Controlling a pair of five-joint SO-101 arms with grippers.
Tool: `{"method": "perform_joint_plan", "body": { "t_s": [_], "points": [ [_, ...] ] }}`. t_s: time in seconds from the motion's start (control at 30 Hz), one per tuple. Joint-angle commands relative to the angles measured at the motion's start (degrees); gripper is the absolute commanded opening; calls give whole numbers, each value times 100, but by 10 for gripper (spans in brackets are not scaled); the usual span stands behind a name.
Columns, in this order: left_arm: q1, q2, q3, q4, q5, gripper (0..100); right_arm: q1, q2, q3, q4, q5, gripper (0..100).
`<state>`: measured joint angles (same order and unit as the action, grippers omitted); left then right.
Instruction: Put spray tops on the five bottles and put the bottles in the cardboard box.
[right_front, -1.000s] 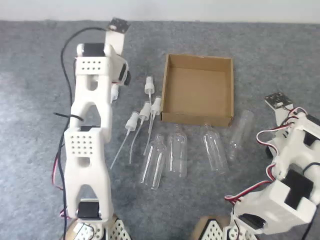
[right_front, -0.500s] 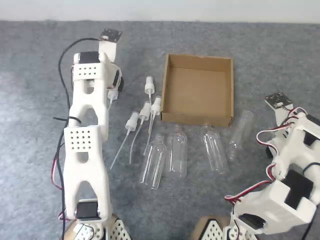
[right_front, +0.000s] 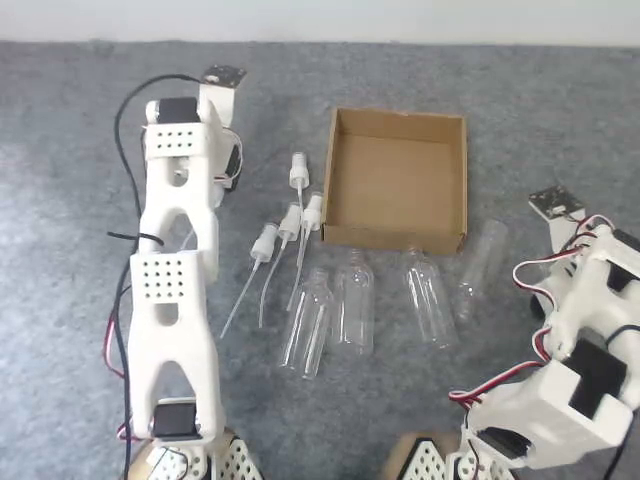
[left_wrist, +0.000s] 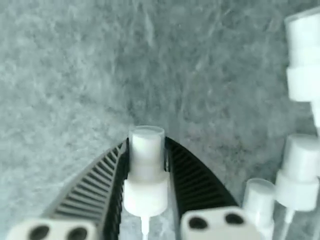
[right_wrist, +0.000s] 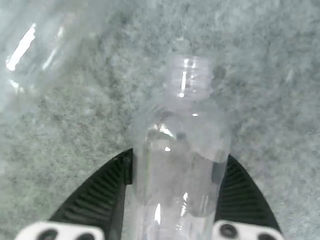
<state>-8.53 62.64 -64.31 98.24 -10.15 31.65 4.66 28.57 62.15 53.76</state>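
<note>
Grey carpet (right_front: 90, 150) under both arms looked soft and uneven, so I didn't trust anything to stand upright on it. Cardboard box (right_front: 397, 180) sat open at the far middle with no bottle in it yet. Four uncapped bottles (right_front: 353, 303) lay on their sides just in front of it, and four loose spray tops (right_front: 298, 172) lay beside its left wall.

Left gripper (left_wrist: 146, 145) was clamped on a fifth spray top (left_wrist: 146, 170), jaws either side of its collar, dip tube running back toward the wrist. Right gripper (right_wrist: 177, 159) had its jaws pressed against both sides of a clear held bottle (right_wrist: 187, 110), open neck pointing away from the wrist. I couldn't tell whether it was off the carpet.

Risks as I read them:
- The tube faced the wrong way for a straight insert, so it needed a reorient, and the thin tube could snag on the jaws or bend past the neck.
- The held bottle was smooth, round and thin-walled. Push force from capping could spin it or slide it out, and too much squeeze could dent it.
- The spray top was pinched near the jaw tips and could pivot under load.
- The loose spray tops lay near the left gripper, so a wide swing could scatter them.
</note>
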Motion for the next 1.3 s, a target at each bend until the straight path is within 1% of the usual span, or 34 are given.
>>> {"method": "perform_joint_plan", "body": {
  "t_s": [0.0, 0.1, 0.17, 0.33, 0.47, 0.53, 0.6, 0.7, 0.8, 0.87, 1.03, 1.2, 1.27],
  "points": [
    [18, -1213, 892, 264, 114, 9, 57, -66, -167, 127, 35, 228],
    [237, -2075, 2334, 220, 70, 9, 110, -66, -185, 119, 35, 292],
    [308, -2708, 3134, 35, 62, 9, 119, -66, -193, 92, 35, 308],
    [316, -4431, 5130, -1029, 105, 9, 119, -163, -202, 84, 26, 308],
    [545, -5670, 6914, -1952, 114, 10, 101, -655, -202, 136, 9, 310],
    [651, -6224, 7653, -2338, 123, 10, 66, -998, -211, 127, -149, 310],
    [721, -6681, 8277, -2699, 299, 11, -66, -1226, -360, 163, -308, 310],
    [835, -7288, 9077, -3182, 571, 11, -242, -1200, -730, 382, -343, 310],
    [844, -7745, 9578, -3376, 563, 11, -347, -769, -1196, 690, -308, 310],
    [818, -7938, 9763, -3402, 563, 11, -356, -356, -1486, 910, -79, 310],
    [818, -8000, 9859, -3552, 563, 12, -312, 514, -1820, 1429, 334, 309],
    [818, -7754, 9842, -3640, 563, 12, -242, 840, -1776, 1262, 308, 300],
    [826, -7657, 9815, -3648, 563, 12, -233, 857, -1811, 1182, 229, 258]
  ]
}}
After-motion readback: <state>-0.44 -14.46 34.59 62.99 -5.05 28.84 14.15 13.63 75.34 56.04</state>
